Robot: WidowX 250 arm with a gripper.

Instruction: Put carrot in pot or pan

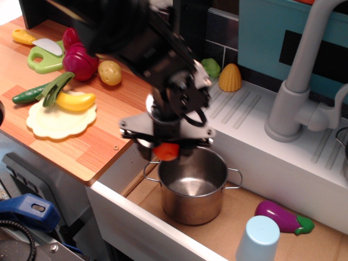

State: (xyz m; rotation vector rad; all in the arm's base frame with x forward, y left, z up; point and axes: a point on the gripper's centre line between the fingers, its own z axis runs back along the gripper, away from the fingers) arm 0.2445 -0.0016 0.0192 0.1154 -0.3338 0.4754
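My black gripper (166,149) is shut on the small orange carrot (166,151) and holds it in the air just above the left rim of the shiny steel pot (191,186). The pot stands upright in the sink basin, empty, with two small loop handles on its sides. The arm comes down from the upper left and is blurred by motion.
A pale blue cup (258,240) and a purple eggplant (284,217) lie in the basin right of the pot. A grey faucet (296,87), corn (230,77) and broccoli (211,67) are on the drainboard. A banana (75,101), potato (110,72) and other toy foods are on the wooden counter (76,141).
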